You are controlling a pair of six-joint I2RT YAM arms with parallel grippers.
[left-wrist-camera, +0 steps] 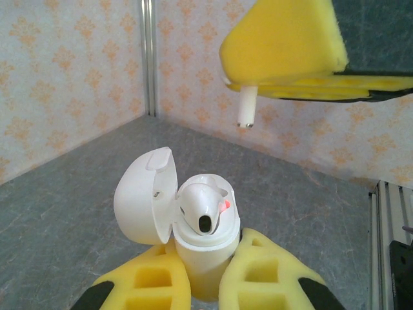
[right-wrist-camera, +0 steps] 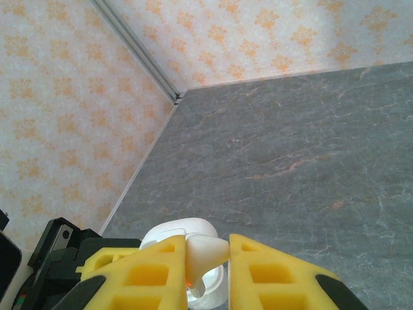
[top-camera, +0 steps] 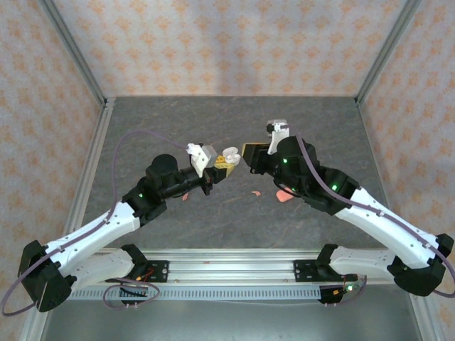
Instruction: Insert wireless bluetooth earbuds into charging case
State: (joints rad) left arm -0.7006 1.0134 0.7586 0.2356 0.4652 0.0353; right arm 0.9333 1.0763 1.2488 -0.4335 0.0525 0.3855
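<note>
My left gripper (left-wrist-camera: 206,274) is shut on the body of a white charging case (left-wrist-camera: 201,255), held upright above the table. Its lid (left-wrist-camera: 145,197) is swung open to the left. One white earbud (left-wrist-camera: 204,208) sits in the case beside a small orange glow. My right gripper (right-wrist-camera: 208,258) is shut on a second white earbud (right-wrist-camera: 205,250), stem pointing down. That stem (left-wrist-camera: 246,108) hangs a little above and right of the case, apart from it. In the top view the two grippers (top-camera: 219,166) (top-camera: 247,152) meet at mid-table around the case (top-camera: 229,154).
On the grey table lie a small salmon-pink earbud (top-camera: 256,192), another pink piece (top-camera: 185,197) near the left arm, and a larger salmon-pink item (top-camera: 284,195) partly under the right arm. Patterned walls enclose the table on three sides.
</note>
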